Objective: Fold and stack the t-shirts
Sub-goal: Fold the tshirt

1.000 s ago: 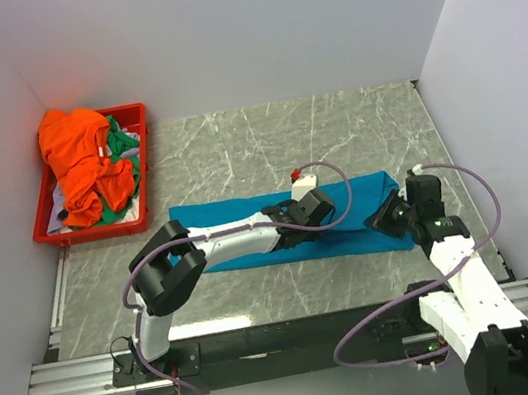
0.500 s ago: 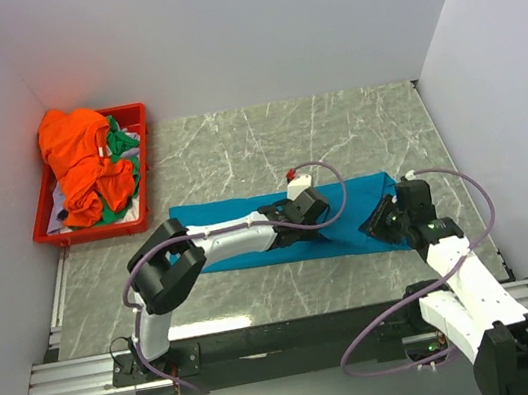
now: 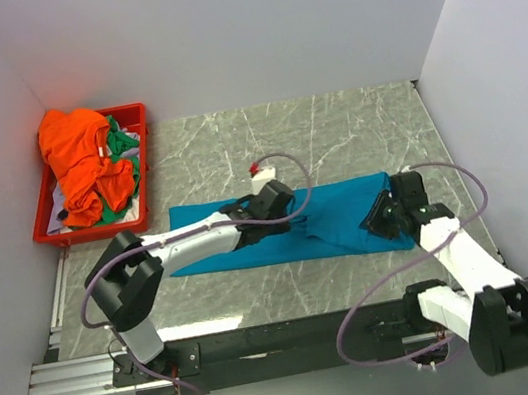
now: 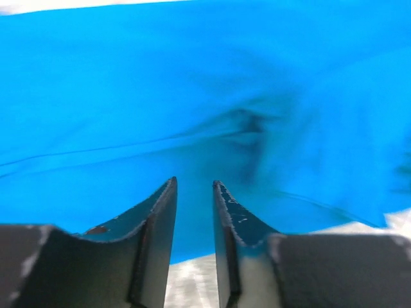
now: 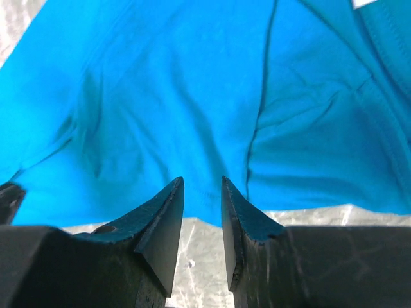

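The left claw (image 4: 194,183) is hovering low over the teal-blue t-shirt (image 4: 192,83), its two fingers standing only narrowly parted, with nothing showing between them. Its tips are pointing along a wrinkle in the cloth, close to the shirt's near hem, where bare bench is peeking out below. The right claw (image 5: 202,179) is likewise sitting with a slim gap between its fingers, gripping nothing. It is reaching just over the shirt's near hem beside a seam, with grey bench showing under its tips.

From above, the teal-blue shirt is lying spread as a long band across the middle of the bench (image 3: 335,135), running left to right. The left claw is working at its centre and the right claw at the end toward the right edge.

In the far-left corner a red tray (image 3: 133,113) is holding the orange t-shirt (image 3: 75,158), heaped over the tray's left rim, and the green t-shirt (image 3: 122,145) is lying bunched beside it.
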`<state>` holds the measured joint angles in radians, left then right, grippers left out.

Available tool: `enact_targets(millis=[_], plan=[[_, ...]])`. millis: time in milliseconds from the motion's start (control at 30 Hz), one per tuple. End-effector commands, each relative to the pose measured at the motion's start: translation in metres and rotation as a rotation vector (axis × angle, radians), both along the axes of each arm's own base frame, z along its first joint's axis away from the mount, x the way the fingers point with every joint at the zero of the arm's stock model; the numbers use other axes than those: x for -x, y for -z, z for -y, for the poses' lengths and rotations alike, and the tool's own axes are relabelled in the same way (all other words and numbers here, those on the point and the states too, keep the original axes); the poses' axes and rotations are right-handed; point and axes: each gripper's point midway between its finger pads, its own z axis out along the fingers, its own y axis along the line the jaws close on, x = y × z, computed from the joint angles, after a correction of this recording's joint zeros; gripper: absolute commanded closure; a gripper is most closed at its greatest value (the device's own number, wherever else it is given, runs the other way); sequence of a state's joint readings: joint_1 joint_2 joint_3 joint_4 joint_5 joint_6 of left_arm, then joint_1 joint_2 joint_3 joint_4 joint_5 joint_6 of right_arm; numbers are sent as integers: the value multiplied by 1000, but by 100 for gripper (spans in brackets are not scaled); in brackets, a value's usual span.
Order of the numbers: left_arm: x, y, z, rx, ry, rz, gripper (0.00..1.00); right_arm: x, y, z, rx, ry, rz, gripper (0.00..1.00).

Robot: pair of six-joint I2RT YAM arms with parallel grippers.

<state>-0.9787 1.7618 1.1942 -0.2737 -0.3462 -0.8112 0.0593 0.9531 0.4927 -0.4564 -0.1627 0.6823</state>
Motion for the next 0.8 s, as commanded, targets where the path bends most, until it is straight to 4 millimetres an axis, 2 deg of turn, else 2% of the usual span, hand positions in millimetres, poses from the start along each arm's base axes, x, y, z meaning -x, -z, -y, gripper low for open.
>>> enact_targets(millis=[0, 33, 100, 333, 433, 500, 533, 600, 633, 700, 733, 767], plan=[[-2, -1, -26, -3, -54, -2, 67, -33, -16, 9, 61, 21, 70, 63], [1, 8, -36, -27, -64, -15, 68, -35, -14, 10, 73, 22, 62, 63], [3, 12, -46, -45, -82, -19, 70, -43, -9, 16, 103, 38, 38, 63], [7, 44, -92, -182, -172, -68, 76, -64, 7, 25, 168, 41, -44, 63], [10, 55, -100, -233, -175, -88, 78, -69, 24, 25, 180, 24, -105, 63], [13, 62, -102, -254, -168, -106, 78, -74, 28, 29, 206, 30, -119, 63], [14, 64, -103, -258, -161, -110, 79, -74, 35, 29, 211, 25, -146, 63], [19, 68, -104, -260, -152, -124, 79, -81, 37, 29, 217, 13, -156, 63], [20, 68, -106, -260, -148, -126, 79, -80, 46, 28, 218, 6, -187, 64], [28, 71, -106, -244, -129, -145, 79, -89, 46, 25, 224, -14, -190, 65], [28, 69, -104, -222, -123, -144, 79, -88, 54, 24, 230, -25, -221, 65], [30, 68, -102, -208, -117, -147, 79, -99, 49, 23, 242, -31, -211, 66]])
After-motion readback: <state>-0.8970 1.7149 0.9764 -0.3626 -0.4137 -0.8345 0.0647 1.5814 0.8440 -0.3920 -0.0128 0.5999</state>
